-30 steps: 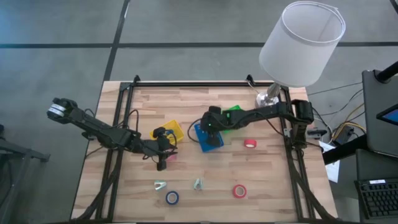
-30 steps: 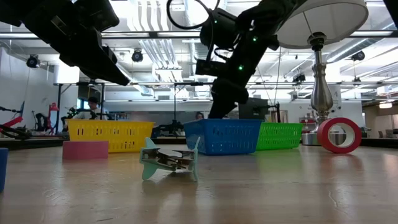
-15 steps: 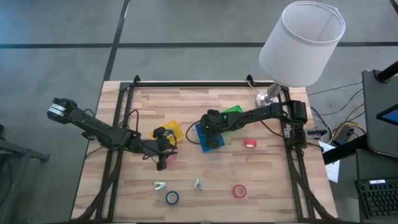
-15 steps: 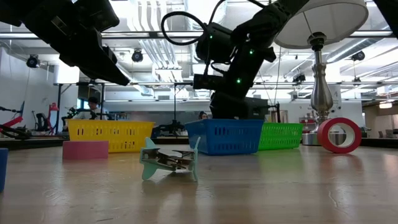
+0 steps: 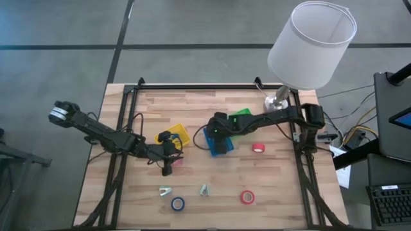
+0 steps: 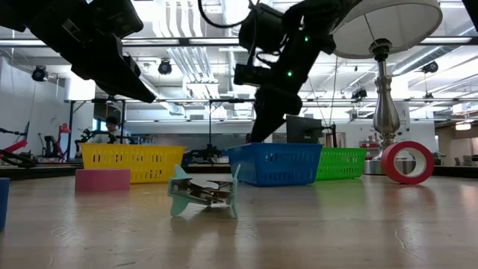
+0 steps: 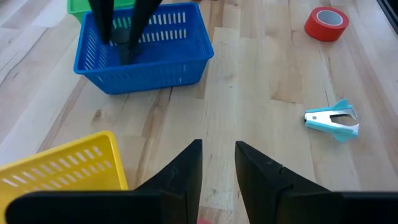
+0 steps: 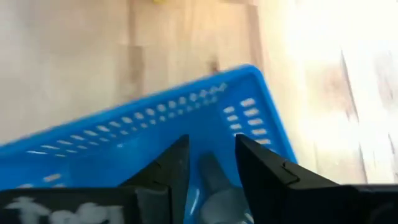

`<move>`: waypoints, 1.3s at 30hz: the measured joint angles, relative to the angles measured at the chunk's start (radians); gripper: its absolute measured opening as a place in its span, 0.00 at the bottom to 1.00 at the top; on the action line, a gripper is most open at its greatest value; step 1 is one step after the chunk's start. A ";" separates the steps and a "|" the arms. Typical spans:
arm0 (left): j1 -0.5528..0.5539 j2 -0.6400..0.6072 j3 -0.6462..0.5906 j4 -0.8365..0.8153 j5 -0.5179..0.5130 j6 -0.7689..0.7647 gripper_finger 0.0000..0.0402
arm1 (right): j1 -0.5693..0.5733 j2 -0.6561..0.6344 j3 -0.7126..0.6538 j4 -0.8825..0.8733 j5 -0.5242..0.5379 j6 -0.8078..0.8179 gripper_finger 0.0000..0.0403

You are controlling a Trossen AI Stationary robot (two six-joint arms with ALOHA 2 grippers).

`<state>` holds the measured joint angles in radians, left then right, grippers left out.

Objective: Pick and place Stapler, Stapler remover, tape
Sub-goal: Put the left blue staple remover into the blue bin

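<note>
My right gripper stands over the blue bin, its open fingers reaching down inside it. In the right wrist view a grey thing shows on the bin floor between them. My left gripper hovers open just above a pink block lying flat by the yellow bin. Two red tape rolls, a blue roll and two staple removers lie on the table. My right gripper has its fingers on either side of the grey thing in the blue bin, coming from above. Whether they touch it, I cannot tell.
A green bin sits just beyond the blue one. A lamp with a white shade stands at the far right corner. The nearer staple remover lies in front of the bins; bare wood spreads along the near edge.
My right gripper dipped deeper into the blue bin, then rose again, staying over it. The blue bin slid a little toward the table's right. My left arm kept still.
</note>
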<state>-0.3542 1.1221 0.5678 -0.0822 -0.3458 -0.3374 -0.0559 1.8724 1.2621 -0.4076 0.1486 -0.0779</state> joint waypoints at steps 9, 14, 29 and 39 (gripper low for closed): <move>0.000 0.000 0.000 0.000 0.000 -0.006 0.24 | 0.160 -0.006 0.053 -0.004 -0.001 -0.001 0.39; -0.001 0.000 0.000 0.000 0.015 -0.007 0.24 | 0.259 -0.006 0.056 -0.004 -0.005 -0.003 0.41; -0.041 0.000 0.000 0.000 0.142 -0.055 0.24 | 0.418 -0.006 0.053 0.002 -0.045 0.071 0.41; -0.214 0.088 0.000 0.000 0.191 -0.323 0.24 | 0.418 -0.006 0.053 0.002 -0.045 0.078 0.38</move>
<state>-0.5686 1.2097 0.5678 -0.0823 -0.1551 -0.6607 0.3618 1.8668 1.3151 -0.4053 0.1040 0.0002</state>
